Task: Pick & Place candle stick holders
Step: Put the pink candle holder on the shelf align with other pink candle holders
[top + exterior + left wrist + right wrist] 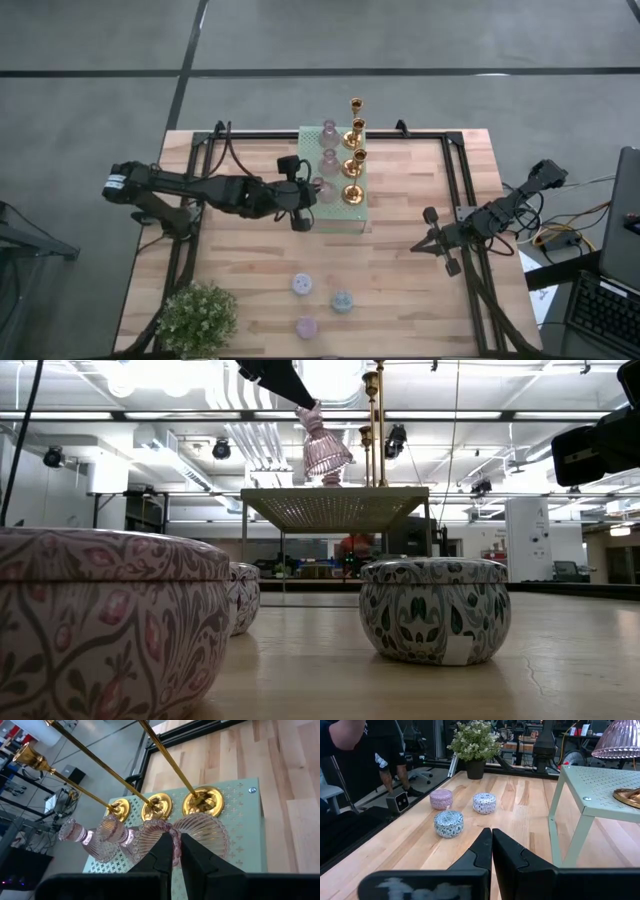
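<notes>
Wooden planks make up the surface (pixel 400 260), filling the middle of the high view. On it, upper centre, stands a pale green rack (pixel 335 215), with a plant (pixel 197 318) at lower left and three round tins (pixel 342 301) at lower centre.

Along the rack's right side stand three gold holders (pixel 353 162); along its left side, pink glass holders (pixel 329 130). The nearest pink one (pixel 200 837) is pinched at its ribbed rim by the left claw (pixel 173 851), fingers nearly pressed together on the glass edge. In the low view it hangs tilted above the rack top, near the frame's upper centre, so it looks lifted clear.

I judge the glass to be stiff, slick and brittle, fairly light, with a wide skirt and a narrow neck. A rim pinch can let it swing or slip; the neck would give a surer hold. The gold ones look top-heavy on thin stems, best taken low on the stem.

The left arm reaches in from the left of the high view, stretched almost level, wrist angled down at the rack's near left corner. The right claw (pixel 491 847) waits at the surface's right edge, fingers pressed together, holding nothing.
</notes>
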